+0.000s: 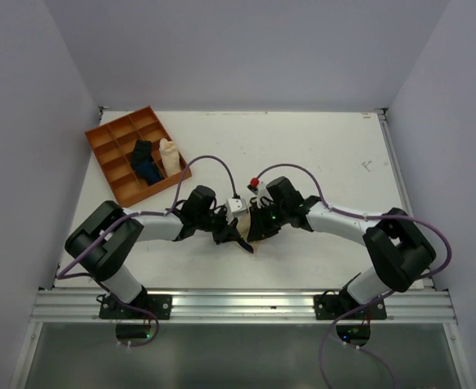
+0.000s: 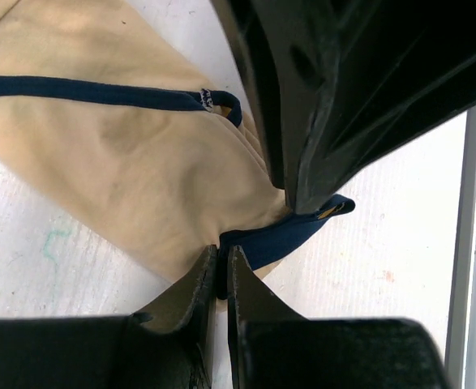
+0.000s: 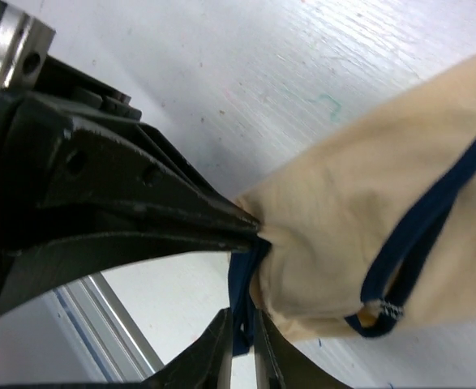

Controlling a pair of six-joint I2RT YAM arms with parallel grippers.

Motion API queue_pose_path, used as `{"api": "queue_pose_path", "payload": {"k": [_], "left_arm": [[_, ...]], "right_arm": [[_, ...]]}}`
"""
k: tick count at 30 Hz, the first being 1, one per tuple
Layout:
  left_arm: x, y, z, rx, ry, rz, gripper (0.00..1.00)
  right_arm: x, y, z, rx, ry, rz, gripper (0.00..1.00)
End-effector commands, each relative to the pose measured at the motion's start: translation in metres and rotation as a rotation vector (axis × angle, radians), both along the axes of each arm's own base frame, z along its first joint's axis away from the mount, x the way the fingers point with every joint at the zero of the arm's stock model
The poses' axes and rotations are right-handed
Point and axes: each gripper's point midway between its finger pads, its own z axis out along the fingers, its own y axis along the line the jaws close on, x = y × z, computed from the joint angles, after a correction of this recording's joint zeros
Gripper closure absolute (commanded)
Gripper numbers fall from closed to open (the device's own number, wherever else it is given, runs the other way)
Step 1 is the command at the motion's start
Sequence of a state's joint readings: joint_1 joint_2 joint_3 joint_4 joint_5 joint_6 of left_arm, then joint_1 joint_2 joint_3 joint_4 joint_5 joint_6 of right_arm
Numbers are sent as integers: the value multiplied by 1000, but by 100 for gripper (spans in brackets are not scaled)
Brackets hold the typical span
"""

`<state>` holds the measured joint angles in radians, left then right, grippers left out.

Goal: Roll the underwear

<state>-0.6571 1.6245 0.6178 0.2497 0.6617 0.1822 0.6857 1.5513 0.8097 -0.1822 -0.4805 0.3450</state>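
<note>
The underwear [image 1: 255, 236] is a beige cloth with a dark edge band, lying bunched on the white table between both grippers. In the left wrist view the underwear [image 2: 124, 162] spreads up and left, and my left gripper [image 2: 219, 271] is shut on its dark band. My right gripper [image 2: 302, 203] reaches in from the top right, its tips at the same band. In the right wrist view the underwear [image 3: 359, 211] fills the right side. My right gripper [image 3: 242, 324] stands a little open with the band hanging loose between its fingers. The left gripper [image 3: 254, 231] pinches the cloth just above.
An orange divided tray [image 1: 112, 138] sits at the far left, holding a dark blue roll [image 1: 146, 166] and a cream roll [image 1: 169, 156]. An aluminium rail [image 1: 246, 304] runs along the near table edge, close behind both grippers.
</note>
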Motion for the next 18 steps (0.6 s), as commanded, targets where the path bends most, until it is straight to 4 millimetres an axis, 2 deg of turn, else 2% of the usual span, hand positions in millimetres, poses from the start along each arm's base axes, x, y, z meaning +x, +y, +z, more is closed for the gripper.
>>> {"api": "queue_pose_path", "payload": {"k": [1, 2, 7, 12, 18], "left_arm": [[11, 0, -2, 16, -2, 39, 94], [11, 0, -3, 16, 0, 41, 94], [11, -1, -5, 12, 16, 54, 94], [8, 1, -13, 18, 36, 58, 94], [7, 2, -12, 13, 38, 64, 94]], "right_arm": [[6, -10, 2, -28, -46, -75, 82], [0, -11, 0, -27, -40, -82, 84], [-8, 3, 19, 95, -59, -80, 92], [-9, 9, 22, 144, -53, -81, 93], [-4, 10, 1, 107, -26, -112, 95]]}}
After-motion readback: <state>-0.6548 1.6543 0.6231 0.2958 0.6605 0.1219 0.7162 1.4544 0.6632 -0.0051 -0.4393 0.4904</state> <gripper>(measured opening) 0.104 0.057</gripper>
